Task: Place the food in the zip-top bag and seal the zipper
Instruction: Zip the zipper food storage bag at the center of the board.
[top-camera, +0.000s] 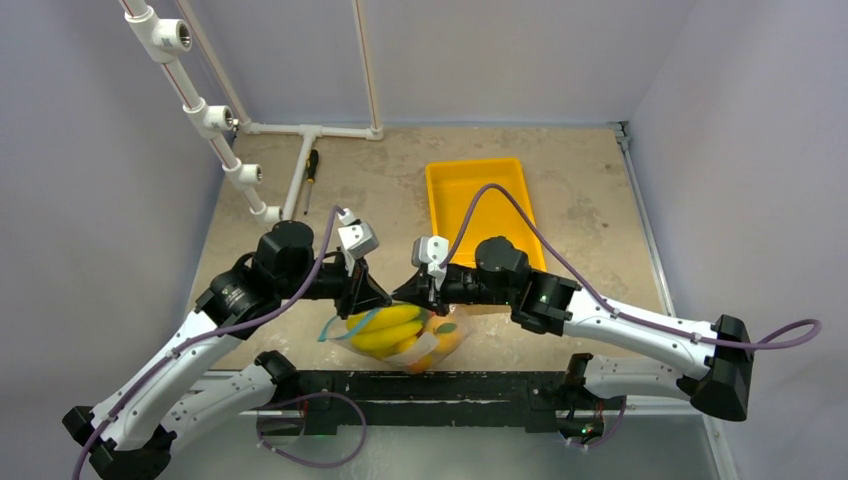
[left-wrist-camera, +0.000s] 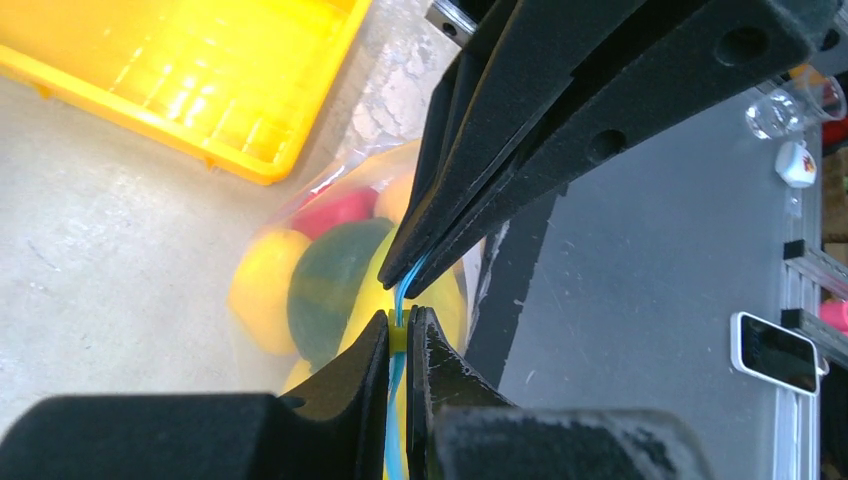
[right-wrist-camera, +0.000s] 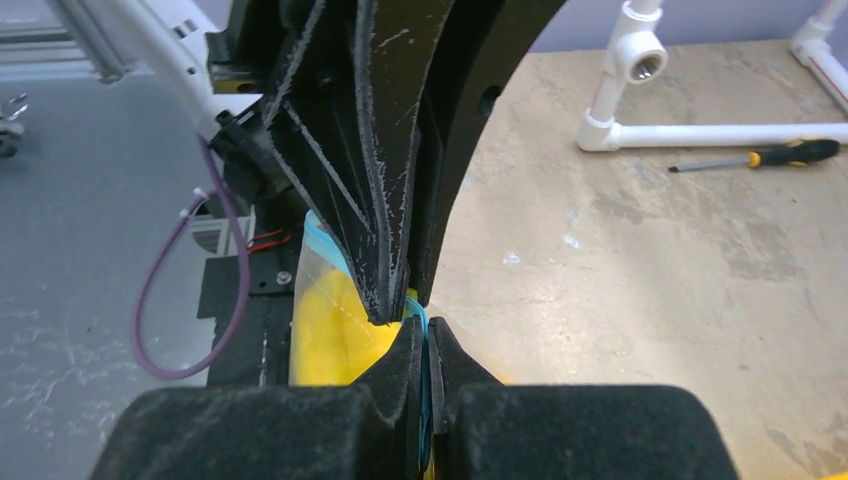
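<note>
The clear zip-top bag (top-camera: 405, 340) hangs near the table's front edge, between my two grippers. It holds the food: a bunch of yellow bananas (top-camera: 385, 326), an orange piece (top-camera: 447, 338), and in the left wrist view a dark green piece (left-wrist-camera: 330, 285), a red piece (left-wrist-camera: 335, 212) and a yellow lemon (left-wrist-camera: 262, 290). My left gripper (top-camera: 383, 298) (left-wrist-camera: 400, 325) is shut on the teal-blue zipper (left-wrist-camera: 393, 410). My right gripper (top-camera: 402, 296) (right-wrist-camera: 425, 332) is shut on the same zipper (right-wrist-camera: 424, 345), tip to tip with the left. A loose end of the strip (top-camera: 330, 328) hangs at the bag's left.
The yellow tray (top-camera: 433, 200) lies behind the right arm and shows in the left wrist view (left-wrist-camera: 190, 80). A screwdriver (top-camera: 311, 168) (right-wrist-camera: 770, 155) and white PVC pipes (top-camera: 300, 130) (right-wrist-camera: 640, 60) are at the back left. The black base rail (top-camera: 430, 385) runs under the bag.
</note>
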